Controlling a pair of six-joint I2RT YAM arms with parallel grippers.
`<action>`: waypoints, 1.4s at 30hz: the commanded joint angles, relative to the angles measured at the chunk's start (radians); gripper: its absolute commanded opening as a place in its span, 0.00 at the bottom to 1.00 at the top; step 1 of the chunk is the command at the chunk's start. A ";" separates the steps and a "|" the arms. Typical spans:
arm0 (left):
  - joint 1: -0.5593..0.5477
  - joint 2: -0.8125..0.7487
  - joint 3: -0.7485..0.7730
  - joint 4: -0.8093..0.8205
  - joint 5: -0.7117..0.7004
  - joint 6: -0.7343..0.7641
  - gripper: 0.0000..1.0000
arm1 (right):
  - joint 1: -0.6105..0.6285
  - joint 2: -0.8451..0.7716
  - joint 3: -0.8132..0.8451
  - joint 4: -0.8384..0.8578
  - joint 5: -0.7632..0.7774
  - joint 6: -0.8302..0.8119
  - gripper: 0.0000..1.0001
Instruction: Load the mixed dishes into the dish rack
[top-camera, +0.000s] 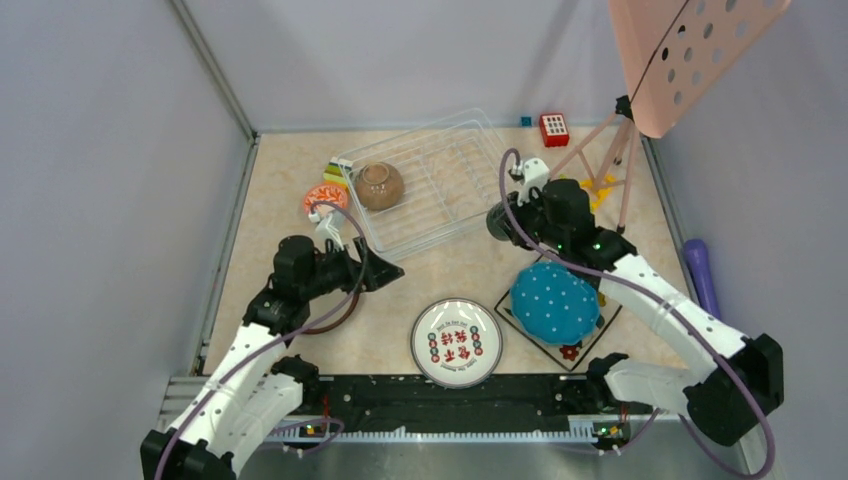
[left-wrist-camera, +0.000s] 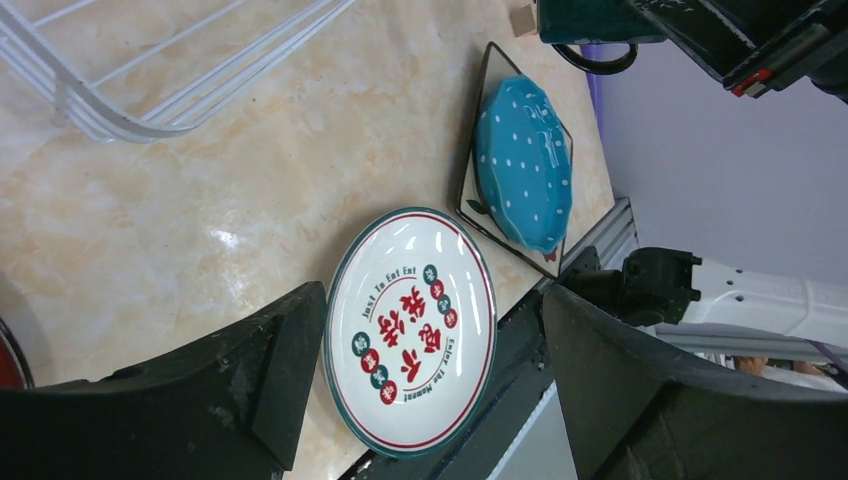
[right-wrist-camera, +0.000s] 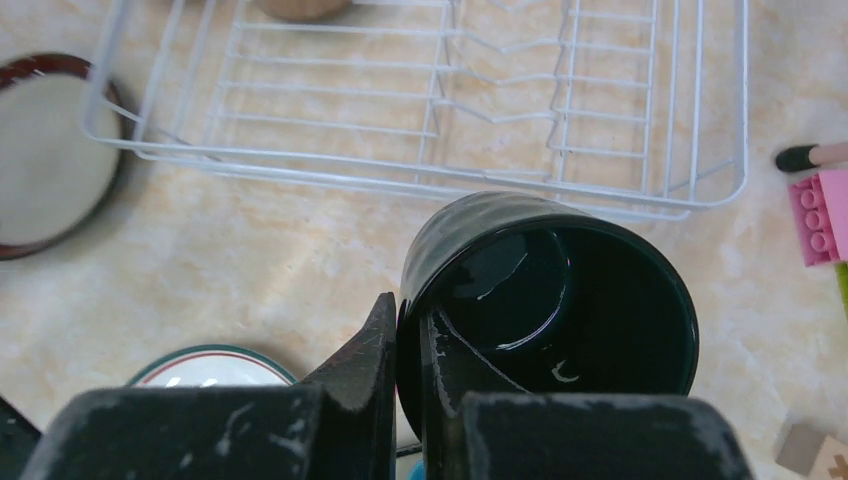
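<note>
Straddling the dark green mug (right-wrist-camera: 600, 310) rim, right fingers (right-wrist-camera: 362, 355) apparently clench; left fingers (left-wrist-camera: 250, 375) spread.

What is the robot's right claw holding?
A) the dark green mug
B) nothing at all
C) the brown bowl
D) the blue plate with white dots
A: in the right wrist view the right claw is shut on the rim of the dark green mug, with one finger inside the mug and one outside.
</note>
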 joint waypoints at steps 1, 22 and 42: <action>-0.006 0.001 -0.040 0.215 0.083 -0.048 0.85 | -0.002 -0.106 -0.003 0.156 -0.104 0.116 0.00; -0.011 0.072 0.055 0.568 0.162 -0.112 0.87 | -0.008 -0.061 -0.071 0.768 -0.556 0.883 0.00; -0.011 0.090 0.157 0.070 0.028 -0.031 0.87 | 0.105 0.037 0.093 -0.026 -0.238 0.137 0.00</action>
